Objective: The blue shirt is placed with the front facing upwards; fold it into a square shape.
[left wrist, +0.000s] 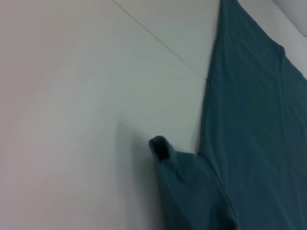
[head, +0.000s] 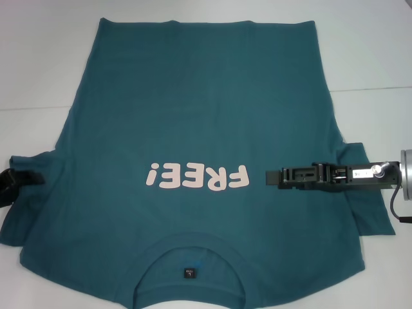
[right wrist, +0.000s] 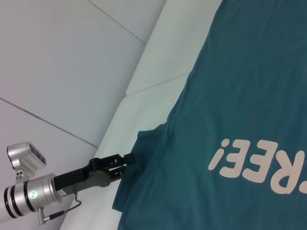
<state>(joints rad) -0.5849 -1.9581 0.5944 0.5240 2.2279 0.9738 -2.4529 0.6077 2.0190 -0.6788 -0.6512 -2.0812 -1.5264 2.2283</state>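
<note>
Lying flat, one blue shirt (head: 199,109), two claws: left claw (head: 14,182), right claw (head: 273,176)

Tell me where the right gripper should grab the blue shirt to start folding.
On the blue shirt, probably the outer hem of the right sleeve, approached low from the robot's right: it lies flat, sticking out over the table, a free edge. The right gripper is over the chest now; the left gripper is at the other sleeve.
</note>
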